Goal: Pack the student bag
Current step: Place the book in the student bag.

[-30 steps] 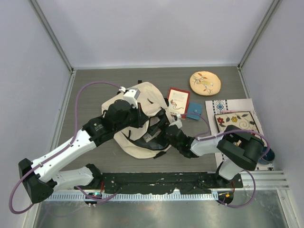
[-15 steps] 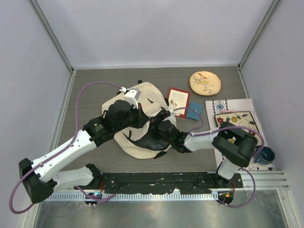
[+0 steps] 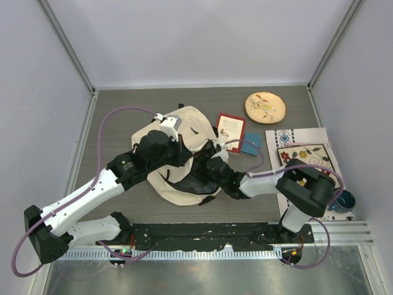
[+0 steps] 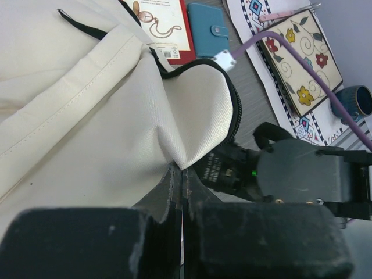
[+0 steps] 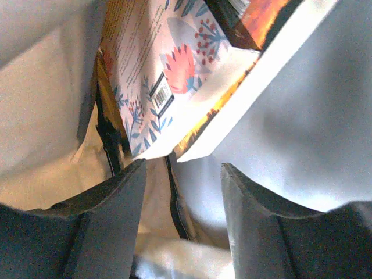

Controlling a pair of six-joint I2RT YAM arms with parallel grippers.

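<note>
The cream student bag (image 3: 184, 132) lies mid-table with its black-zipped mouth facing right. My left gripper (image 3: 179, 155) is shut on a pinch of the bag's upper fabric (image 4: 180, 157) and holds the mouth up. My right gripper (image 3: 212, 167) is inside the mouth, jaws open and holding nothing (image 5: 181, 174). Inside the bag, two books (image 5: 174, 75) lie just beyond its fingertips, one with a floral cover and a barcode. A red-bordered book (image 3: 231, 131) and a small blue wallet (image 3: 250, 143) lie on the table to the right of the bag.
A round tan embroidered disc (image 3: 265, 107) lies at the back right. A floral patterned mat (image 3: 307, 161) lies at the right with a dark blue cup (image 3: 344, 201) at its near corner. Grey walls enclose the table.
My right gripper has pushed left, deeper into the bag's mouth, then stayed about there. The left gripper has kept its pinch on the fabric.
</note>
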